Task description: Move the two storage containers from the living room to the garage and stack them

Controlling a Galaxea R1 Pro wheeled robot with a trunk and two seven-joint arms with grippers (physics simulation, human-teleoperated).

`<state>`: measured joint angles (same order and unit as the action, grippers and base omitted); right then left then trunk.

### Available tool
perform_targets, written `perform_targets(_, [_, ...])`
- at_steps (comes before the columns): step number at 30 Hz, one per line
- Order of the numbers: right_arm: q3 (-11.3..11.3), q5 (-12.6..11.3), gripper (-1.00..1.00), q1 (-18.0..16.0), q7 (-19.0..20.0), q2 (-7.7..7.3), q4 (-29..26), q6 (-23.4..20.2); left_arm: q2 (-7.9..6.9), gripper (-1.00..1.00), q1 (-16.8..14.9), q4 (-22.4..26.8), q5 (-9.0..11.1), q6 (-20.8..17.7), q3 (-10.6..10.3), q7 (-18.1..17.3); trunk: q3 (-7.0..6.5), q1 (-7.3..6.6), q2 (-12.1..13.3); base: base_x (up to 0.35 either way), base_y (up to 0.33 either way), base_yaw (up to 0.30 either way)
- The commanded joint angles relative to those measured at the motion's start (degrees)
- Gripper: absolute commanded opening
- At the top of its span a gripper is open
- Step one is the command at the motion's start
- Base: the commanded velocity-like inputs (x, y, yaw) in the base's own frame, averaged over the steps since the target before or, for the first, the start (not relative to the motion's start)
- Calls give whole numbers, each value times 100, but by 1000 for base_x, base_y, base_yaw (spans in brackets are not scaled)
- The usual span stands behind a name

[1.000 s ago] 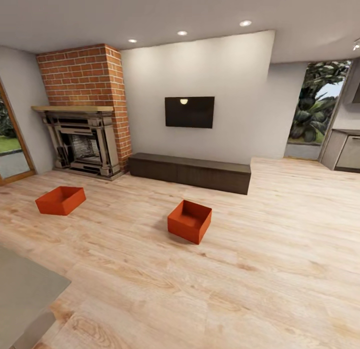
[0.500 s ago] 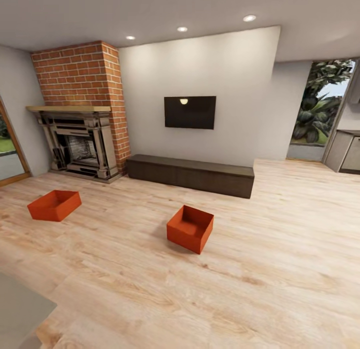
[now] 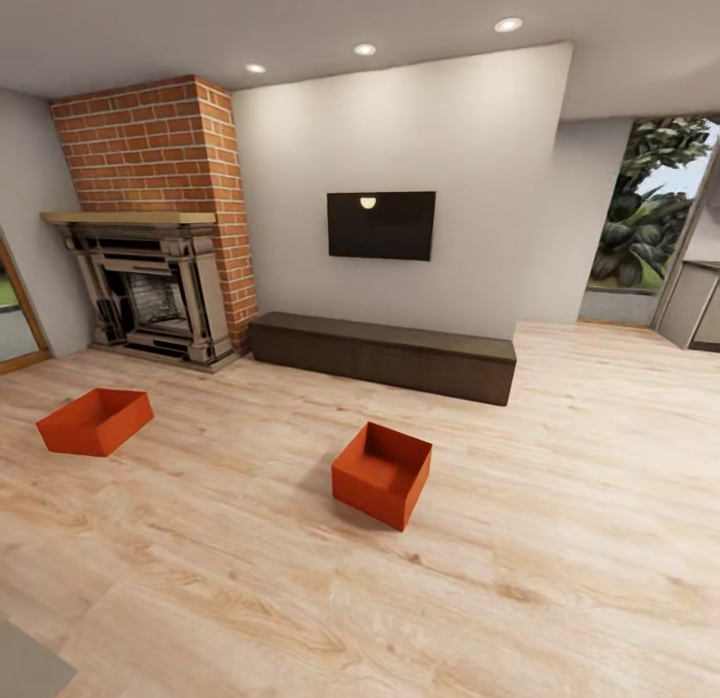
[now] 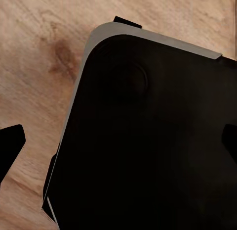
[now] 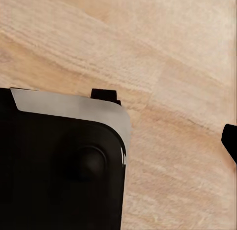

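We count two storage containers on the light wood floor of the living room: one mid-floor before the dark low cabinet, the other near the brick fireplace. Our left gripper is open; can't tell how our right gripper fingers are set.

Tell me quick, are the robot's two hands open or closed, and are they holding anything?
Left gripper: open, holding nothing.
Right gripper: cannot be told; just one fingertip shows, over bare wood floor.
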<state>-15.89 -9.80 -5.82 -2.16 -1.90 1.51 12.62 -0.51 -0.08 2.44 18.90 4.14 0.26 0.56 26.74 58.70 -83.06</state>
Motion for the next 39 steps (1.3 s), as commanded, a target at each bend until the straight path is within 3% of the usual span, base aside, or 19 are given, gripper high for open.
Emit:
perform_targets(1, [-51,-51,100,-7,-4,0,16,31,2,100,-1,2,18,11,0,6,5,3,-2,325,0,0])
perform_targets(9, [-88,13,100,-7,-4,13,16,30,4,100,0,2,18,15,0,6,5,3,-2,325,0,-21])
perform_targets(28, [-91,13,100,-7,-4,-3,16,4,7,100,-1,2,19,14,0,5,5,3,-2,322,127,-257])
perform_targets(39, [-125,16,100,-7,-10,-14,16,-4,7,100,-1,2,18,16,0,6,5,3,-2,314,187,-24])
